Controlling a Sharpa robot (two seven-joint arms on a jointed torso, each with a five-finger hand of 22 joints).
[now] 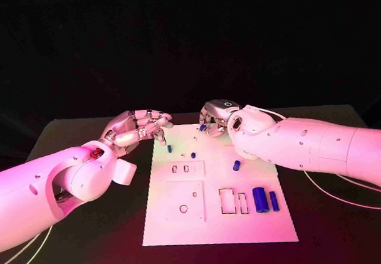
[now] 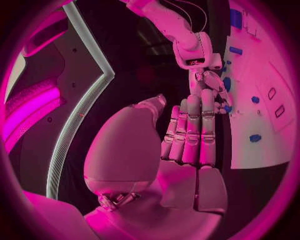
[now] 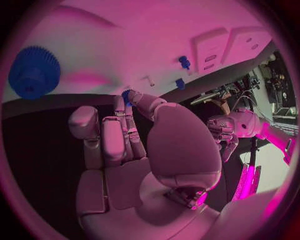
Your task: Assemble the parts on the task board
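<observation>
While both white arms reach in over the black table (image 1: pixel 83 243), the two silver hands meet at the far end of the white rectangular task board (image 1: pixel 220 227). Left hand (image 1: pixel 138 129) hovers at the board's far left corner, fingers curled inward; left wrist view shows its fingers (image 2: pixel 190 130) straight and pressed side by side with nothing seen in them, but the fingertips are hard to read, so can't tell if it grips anything. Right hand (image 1: pixel 216 118) sits over the board's far edge, fingers bent down; right wrist view shows a small blue part (image 3: pixel 127 96) pinched at its fingertips, just above the board surface.

On the board: a small blue peg (image 1: pixel 169 148) near the left hand, another small blue piece (image 1: pixel 194 154) just beside it toward the middle, a short blue cylinder (image 1: pixel 236 165) lying mid-board on the right side. Two longer blue cylinders (image 1: pixel 266 199) lie side by side at the near right, next to empty rectangular slots (image 1: pixel 227 200). A large blue toothed gear (image 3: pixel 34 72) rests on the board in right wrist view, apart from the hand.
</observation>
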